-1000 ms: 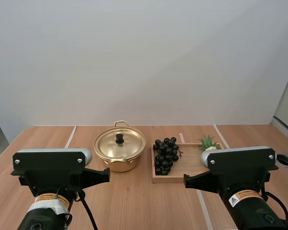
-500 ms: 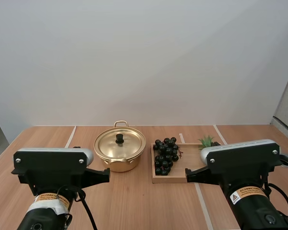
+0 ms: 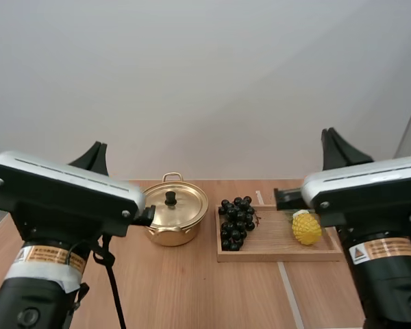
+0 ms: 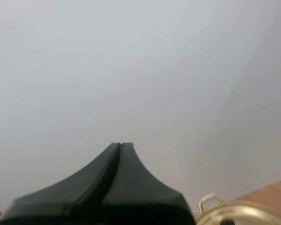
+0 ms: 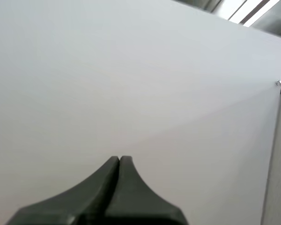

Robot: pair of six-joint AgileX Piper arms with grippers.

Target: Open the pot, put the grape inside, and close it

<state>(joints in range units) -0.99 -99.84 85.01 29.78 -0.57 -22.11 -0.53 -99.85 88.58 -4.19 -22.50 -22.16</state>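
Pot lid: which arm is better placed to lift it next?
Left, likely: the lid sits on the pot nearer the left gripper; the right gripper stands on the wooden tray's side.

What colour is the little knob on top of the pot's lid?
Black. The knob sits on a shiny gold lid; the high view shows it best.

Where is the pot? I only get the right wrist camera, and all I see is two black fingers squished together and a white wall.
Observer: The gold pot stands on the table, just left of a wooden tray as the high view shows it.
Operator: Where are the grapes, then?
Observer: The bunch of dark grapes lies on that tray, at the end nearest the pot.
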